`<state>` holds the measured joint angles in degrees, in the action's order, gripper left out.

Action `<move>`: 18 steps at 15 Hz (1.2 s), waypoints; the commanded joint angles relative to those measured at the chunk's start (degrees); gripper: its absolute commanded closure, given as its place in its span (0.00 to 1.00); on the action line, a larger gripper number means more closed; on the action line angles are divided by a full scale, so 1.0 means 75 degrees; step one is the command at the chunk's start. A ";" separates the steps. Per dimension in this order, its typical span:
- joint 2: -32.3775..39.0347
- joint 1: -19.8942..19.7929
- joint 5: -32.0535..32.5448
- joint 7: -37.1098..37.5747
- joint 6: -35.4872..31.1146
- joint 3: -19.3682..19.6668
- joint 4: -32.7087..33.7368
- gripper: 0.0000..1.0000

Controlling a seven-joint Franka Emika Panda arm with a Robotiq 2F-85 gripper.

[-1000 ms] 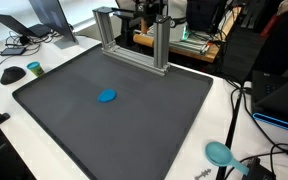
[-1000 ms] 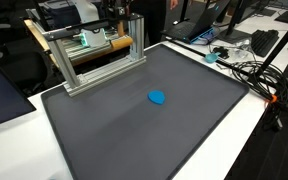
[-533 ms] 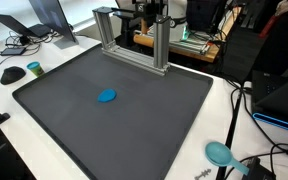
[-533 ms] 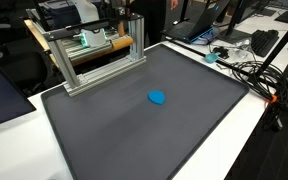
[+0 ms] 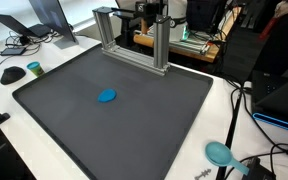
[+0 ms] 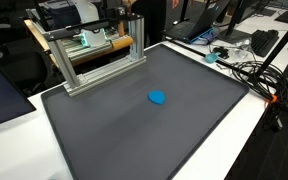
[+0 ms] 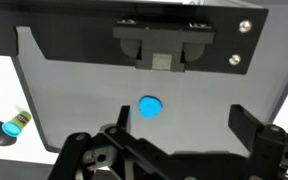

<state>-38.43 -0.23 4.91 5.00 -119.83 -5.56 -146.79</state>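
A small round blue object (image 7: 150, 107) lies near the middle of a dark grey mat (image 7: 74, 90); both exterior views show the blue object (image 5: 107, 96) (image 6: 157, 97) too. In the wrist view my gripper (image 7: 184, 125) hangs high above the mat. It is open with nothing between its fingers (image 7: 246, 120). The blue object shows just beside the left finger, far below it. The gripper does not show in either exterior view.
An aluminium frame (image 5: 134, 38) (image 6: 96, 55) stands at the mat's far edge. Cables and a teal round thing (image 5: 219, 152) lie on the white table beside the mat. A dark round object (image 5: 34, 68) sits off one side, laptops (image 5: 44, 20) behind.
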 commanded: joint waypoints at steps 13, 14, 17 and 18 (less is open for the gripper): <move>0.5251 0.0002 0.0779 0.0599 -0.0342 0.0050 0.4527 0.00; 0.5521 0.0018 0.0839 0.0554 -0.0216 0.0112 0.4766 0.00; 0.5382 0.0098 0.0636 0.0450 -0.0517 0.0217 0.4432 0.00; 0.5492 0.0101 0.0642 0.0449 -0.0484 0.0230 0.4538 0.00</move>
<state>2.77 -0.66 9.83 8.46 -123.61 -5.03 -112.86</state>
